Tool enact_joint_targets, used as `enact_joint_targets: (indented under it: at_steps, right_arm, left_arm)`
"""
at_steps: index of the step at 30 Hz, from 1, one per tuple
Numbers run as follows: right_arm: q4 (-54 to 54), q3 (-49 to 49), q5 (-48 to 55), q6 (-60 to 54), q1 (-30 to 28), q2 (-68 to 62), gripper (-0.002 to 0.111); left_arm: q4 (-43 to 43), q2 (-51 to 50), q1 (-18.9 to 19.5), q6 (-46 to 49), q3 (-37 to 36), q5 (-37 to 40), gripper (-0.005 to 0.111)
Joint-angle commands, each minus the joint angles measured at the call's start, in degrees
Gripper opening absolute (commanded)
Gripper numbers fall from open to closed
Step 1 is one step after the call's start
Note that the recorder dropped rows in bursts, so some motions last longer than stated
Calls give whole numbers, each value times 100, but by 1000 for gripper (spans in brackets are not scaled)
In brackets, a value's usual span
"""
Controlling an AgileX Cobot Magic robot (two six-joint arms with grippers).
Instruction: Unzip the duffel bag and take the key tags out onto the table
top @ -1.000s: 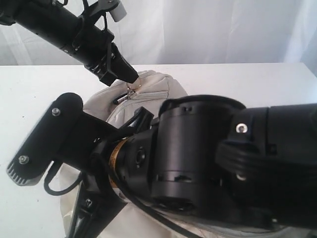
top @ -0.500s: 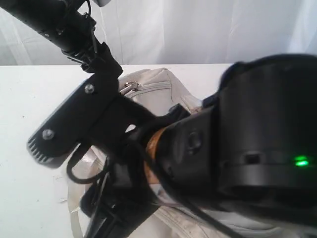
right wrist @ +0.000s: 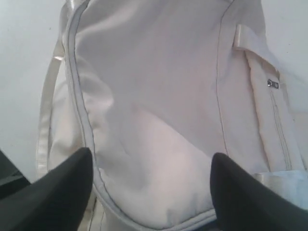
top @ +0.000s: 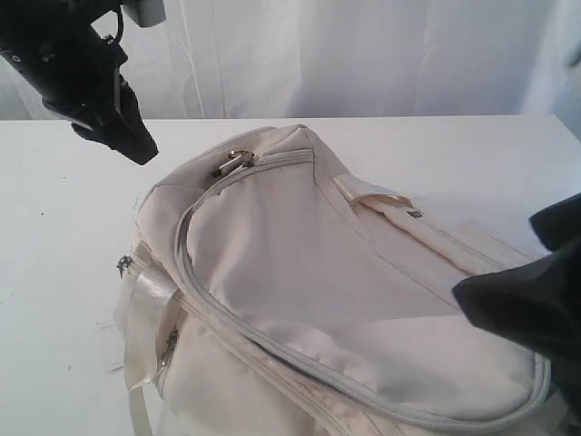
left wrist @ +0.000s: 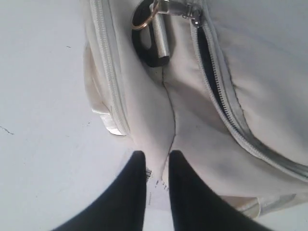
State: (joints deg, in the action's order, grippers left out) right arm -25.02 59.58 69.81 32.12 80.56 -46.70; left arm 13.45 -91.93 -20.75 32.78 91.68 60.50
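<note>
2 empty grippers: the left gripper (left wrist: 156, 156) is nearly closed, the right gripper (right wrist: 151, 159) is wide over the duffel bag (top: 300, 263). Unzipping seems mostly done; the next move probably needs a pinch on the zipper pull (left wrist: 161, 36).

One cream duffel bag (top: 300, 272), one white table (top: 54, 272), one ringed metal zipper pull (top: 234, 163), two black grippers, the left gripper (left wrist: 155, 161) and the right gripper (right wrist: 150, 161).
</note>
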Motion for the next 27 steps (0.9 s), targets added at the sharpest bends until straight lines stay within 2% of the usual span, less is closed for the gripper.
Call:
enact_joint_targets:
  at_steps: [1,4,7,10,14,17,21,27]
  right_arm:
    - [-406,-31,15,310,2,287,65]
    - [-974,-31,15,318,2,312,64]
    - [-1478,-31,15,427,2,312,57]
    - [-1751,-31,15,427,2,312,50]
    - [-1955,-31,15,427,2,312,45]
    - [-2033,-31,15,403,2,312,44]
    - [-2222,-31,15,361,2,312,42]
    - [-2484,-31,15,361,2,312,42]
  left_arm:
    - [318,53,3,-204,-124,-389,25]
    - [327,-57,3,-364,-124,-587,47]
    - [414,-220,3,-523,-124,-720,71]
    - [874,-444,3,-731,-3,-827,73]
    - [1375,-950,3,-733,597,-601,70]
    - [1401,-1442,-42,-733,1289,-230,72]
    - [1377,-2109,-231,-704,2115,77,81]
    - [1190,-2812,-517,-739,2669,45,85]
